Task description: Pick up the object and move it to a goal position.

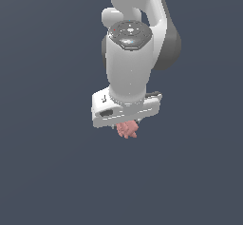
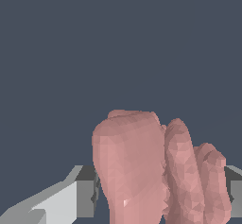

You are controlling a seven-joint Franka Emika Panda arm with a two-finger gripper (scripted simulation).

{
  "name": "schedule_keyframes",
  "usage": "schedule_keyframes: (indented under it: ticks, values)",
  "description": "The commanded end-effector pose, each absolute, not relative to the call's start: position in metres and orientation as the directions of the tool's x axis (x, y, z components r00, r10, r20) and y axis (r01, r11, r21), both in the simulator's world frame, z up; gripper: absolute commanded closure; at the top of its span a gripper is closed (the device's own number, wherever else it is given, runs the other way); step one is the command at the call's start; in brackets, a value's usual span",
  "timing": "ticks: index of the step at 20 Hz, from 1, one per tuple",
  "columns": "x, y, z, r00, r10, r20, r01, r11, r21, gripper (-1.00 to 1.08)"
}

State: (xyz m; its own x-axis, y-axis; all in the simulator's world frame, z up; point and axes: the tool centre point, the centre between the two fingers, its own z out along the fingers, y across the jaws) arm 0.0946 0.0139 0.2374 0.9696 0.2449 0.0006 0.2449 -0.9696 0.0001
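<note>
You've got a salmon-pink object (image 1: 127,129), plain, no print, w/ paler pink highlights on its ridges and darker rose in the grooves btwn lobes; same pink in wrist view (image 2: 156,171). Gripper (image 1: 126,124) is white w/ light grey shading on its housing. Its fingers (image 2: 87,190) show dark grey pads and light grey-white faces. Arm (image 1: 130,53) is white, w/ dark grey joint sections and a grey-black cap. Background is flat slate blue-grey throughout.

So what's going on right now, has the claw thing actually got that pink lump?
Gripper shut on pink lump, fingers either side. Lump pokes out below the hand. Nothing else in sight, no obstacle visible.
</note>
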Motion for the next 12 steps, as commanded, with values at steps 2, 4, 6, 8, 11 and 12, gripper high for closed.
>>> schedule_keyframes:
  ticks: [2, 4, 6, 8, 11, 12]
  values:
    - [0.094, 0.023, 0.275, 0.97, 0.245, 0.0, 0.245, -0.97, 0.0, 1.08]
    - [0.095, 0.028, 0.296, 0.97, 0.245, 0.0, 0.245, -0.97, 0.0, 1.08]
    - [0.095, 0.033, 0.314, 0.97, 0.245, 0.0, 0.245, -0.97, 0.0, 1.08]
    - [0.096, 0.037, 0.329, 0.97, 0.245, 0.0, 0.245, -0.97, 0.0, 1.08]
    - [0.097, 0.041, 0.347, 0.97, 0.245, 0.0, 0.245, -0.97, 0.0, 1.08]
    - [0.097, 0.042, 0.352, 0.97, 0.245, 0.0, 0.245, -0.97, 0.0, 1.08]
